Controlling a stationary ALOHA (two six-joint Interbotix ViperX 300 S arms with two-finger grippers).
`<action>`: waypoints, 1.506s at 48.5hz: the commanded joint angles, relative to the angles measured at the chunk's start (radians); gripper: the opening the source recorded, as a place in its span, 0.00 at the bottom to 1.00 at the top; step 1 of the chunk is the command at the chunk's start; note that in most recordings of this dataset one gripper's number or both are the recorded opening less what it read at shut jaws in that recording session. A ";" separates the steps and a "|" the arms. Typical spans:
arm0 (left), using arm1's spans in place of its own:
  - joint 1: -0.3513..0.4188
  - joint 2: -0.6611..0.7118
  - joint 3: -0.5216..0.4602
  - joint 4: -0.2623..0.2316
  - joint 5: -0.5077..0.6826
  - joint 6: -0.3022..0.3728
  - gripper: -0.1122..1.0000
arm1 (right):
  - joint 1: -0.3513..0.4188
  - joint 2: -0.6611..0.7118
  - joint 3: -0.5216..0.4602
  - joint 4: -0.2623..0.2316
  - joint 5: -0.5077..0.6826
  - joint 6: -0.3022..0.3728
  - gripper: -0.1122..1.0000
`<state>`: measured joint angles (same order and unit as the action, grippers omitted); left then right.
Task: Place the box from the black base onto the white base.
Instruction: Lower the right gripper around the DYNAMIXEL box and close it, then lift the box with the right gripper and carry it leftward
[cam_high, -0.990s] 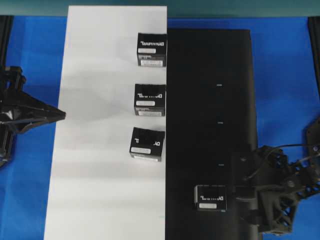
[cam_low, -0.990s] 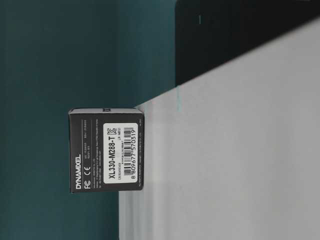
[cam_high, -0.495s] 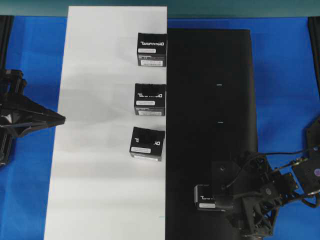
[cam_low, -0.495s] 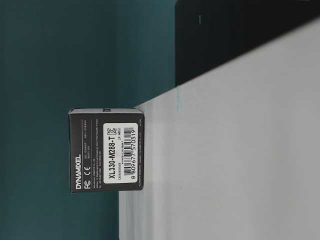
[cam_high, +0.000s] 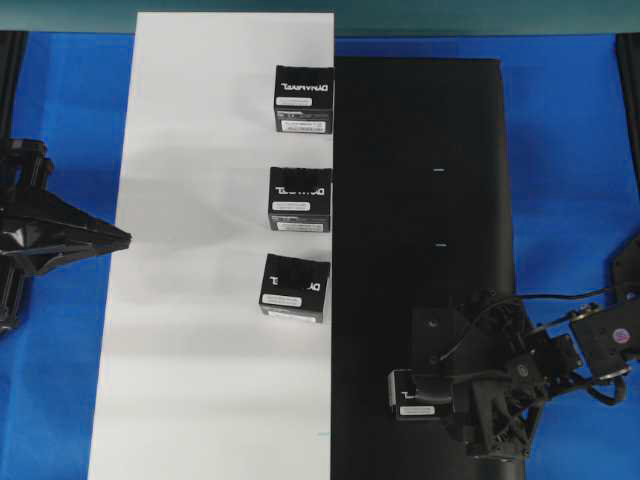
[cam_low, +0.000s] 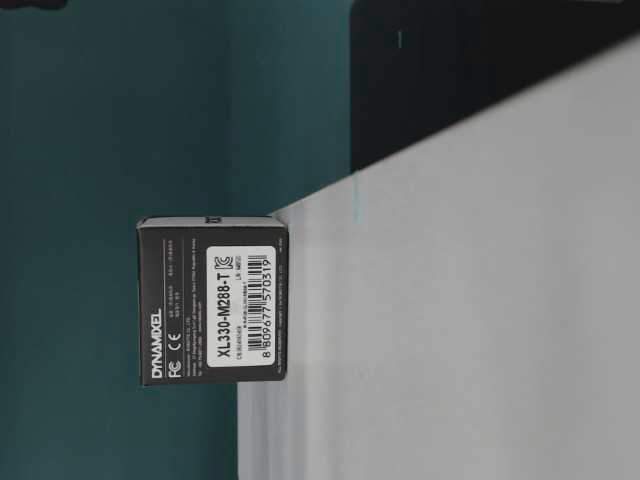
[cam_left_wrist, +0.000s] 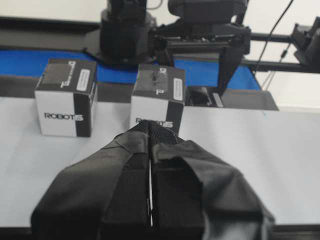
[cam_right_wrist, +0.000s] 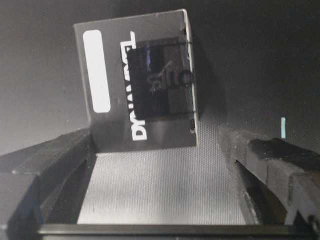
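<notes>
Right gripper (cam_high: 432, 392) poised around small black carton box (cam_high: 412, 394) on long matte black base (cam_high: 420, 200), jaws spread fully, nothing gripped.
Straddling the box for a side pinch; 3 lookalike boxes (cam_high: 298, 198) lined along long white base (cam_high: 200, 300); left gripper (cam_left_wrist: 150, 145) pressed closed, empty, parked clear.

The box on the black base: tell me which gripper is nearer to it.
Right. The right gripper is open, its fingers flanking the box on the black base. The left gripper sits shut at the white base's far edge.
</notes>
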<state>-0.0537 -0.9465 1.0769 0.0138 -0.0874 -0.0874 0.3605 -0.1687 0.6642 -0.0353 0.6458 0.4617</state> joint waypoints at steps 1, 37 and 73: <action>0.000 0.006 -0.026 0.003 -0.006 -0.002 0.06 | -0.003 0.026 -0.015 -0.005 -0.018 -0.003 1.00; 0.005 0.000 -0.025 0.002 0.009 -0.003 0.06 | 0.005 0.052 0.011 -0.063 -0.143 0.006 1.00; 0.009 0.000 -0.023 0.003 0.009 -0.005 0.06 | 0.006 -0.011 0.037 -0.037 -0.179 0.021 0.65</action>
<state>-0.0476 -0.9495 1.0769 0.0138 -0.0736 -0.0905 0.3697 -0.1549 0.7072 -0.0767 0.4817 0.4847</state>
